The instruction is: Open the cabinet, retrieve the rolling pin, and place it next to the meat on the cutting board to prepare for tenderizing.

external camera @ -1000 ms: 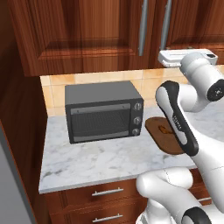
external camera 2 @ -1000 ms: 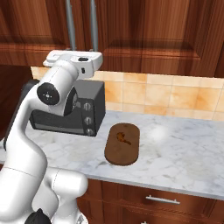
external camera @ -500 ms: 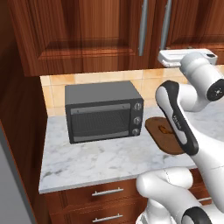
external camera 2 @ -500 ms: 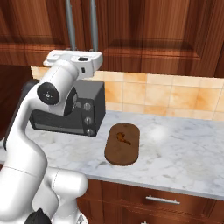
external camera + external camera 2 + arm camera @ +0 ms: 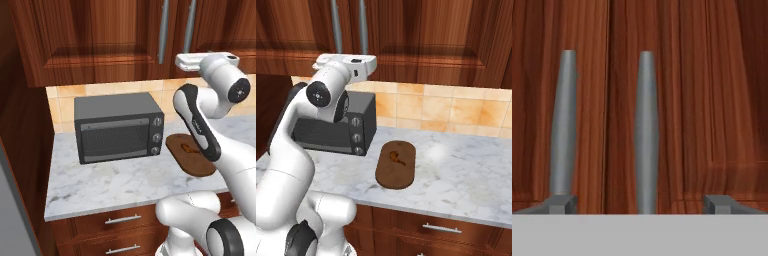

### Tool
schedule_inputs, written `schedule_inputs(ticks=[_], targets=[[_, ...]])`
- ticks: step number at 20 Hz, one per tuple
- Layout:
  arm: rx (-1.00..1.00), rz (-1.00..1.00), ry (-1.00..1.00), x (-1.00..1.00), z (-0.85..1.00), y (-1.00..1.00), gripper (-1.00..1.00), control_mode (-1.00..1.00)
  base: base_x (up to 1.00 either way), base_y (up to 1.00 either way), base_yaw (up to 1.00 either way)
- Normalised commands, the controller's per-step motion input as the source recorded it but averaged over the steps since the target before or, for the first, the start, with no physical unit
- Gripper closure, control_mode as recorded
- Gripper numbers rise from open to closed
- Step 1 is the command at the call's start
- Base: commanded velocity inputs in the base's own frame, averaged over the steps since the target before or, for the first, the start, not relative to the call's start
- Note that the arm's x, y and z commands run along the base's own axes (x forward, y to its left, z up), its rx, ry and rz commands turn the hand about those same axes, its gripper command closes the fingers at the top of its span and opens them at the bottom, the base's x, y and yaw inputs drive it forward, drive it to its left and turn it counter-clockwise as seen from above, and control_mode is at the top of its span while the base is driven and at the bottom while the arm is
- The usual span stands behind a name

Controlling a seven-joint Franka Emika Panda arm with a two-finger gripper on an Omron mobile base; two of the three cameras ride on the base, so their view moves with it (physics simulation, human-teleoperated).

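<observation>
The cabinet (image 5: 100,40) hangs above the counter with both doors shut. Its two silver bar handles (image 5: 164,30) stand side by side at the seam. In the hand view my gripper (image 5: 641,204) is open and faces the doors closely. The right handle (image 5: 646,130) rises between my fingertips (image 5: 559,202), and the left handle (image 5: 563,125) stands over the left tip. My white hand (image 5: 353,62) is level with the handles' lower ends. The dark oval cutting board (image 5: 192,162) (image 5: 396,167) lies on the counter with the meat (image 5: 396,156) on it. The rolling pin is out of view.
A dark toaster oven (image 5: 117,127) stands on the marble counter (image 5: 115,180), left of the board. Drawers with short handles (image 5: 122,219) run under the counter. A tall wooden side panel (image 5: 20,150) closes the left end. Bare marble (image 5: 456,170) lies right of the board.
</observation>
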Motion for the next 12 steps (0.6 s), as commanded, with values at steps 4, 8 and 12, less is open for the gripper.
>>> schedule_inputs(ticks=[4,8,12], targets=[[0.0,0.0,0.09,0.37,0.0,0.0,-1.0,-1.0,0.0,0.0,0.0],[0.0,0.0,0.09,0.5,0.0,0.0,-1.0,-1.0,0.0,0.0,0.0],[0.0,0.0,0.09,0.42,0.0,-0.01,-1.0,-1.0,0.0,0.0,0.0]])
